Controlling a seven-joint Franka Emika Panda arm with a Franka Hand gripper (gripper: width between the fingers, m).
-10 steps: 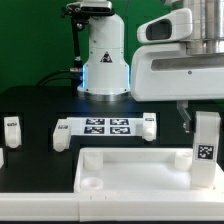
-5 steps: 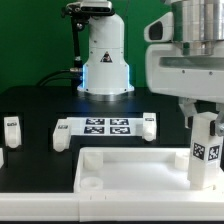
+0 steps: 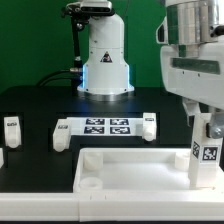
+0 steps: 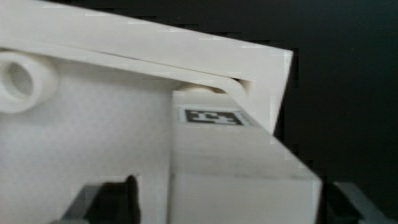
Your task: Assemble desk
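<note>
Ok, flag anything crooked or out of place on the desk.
Nothing stands out. One leg stands upright at the panel's corner on the exterior view's right. Three spare legs lie on the table, apart from the panel. Nothing looks damaged.

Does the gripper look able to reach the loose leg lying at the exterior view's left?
Probably yes. That loose leg lies apart on the black table, with nothing over it. The gripper is around a second leg at the panel corner and must leave it first.
</note>
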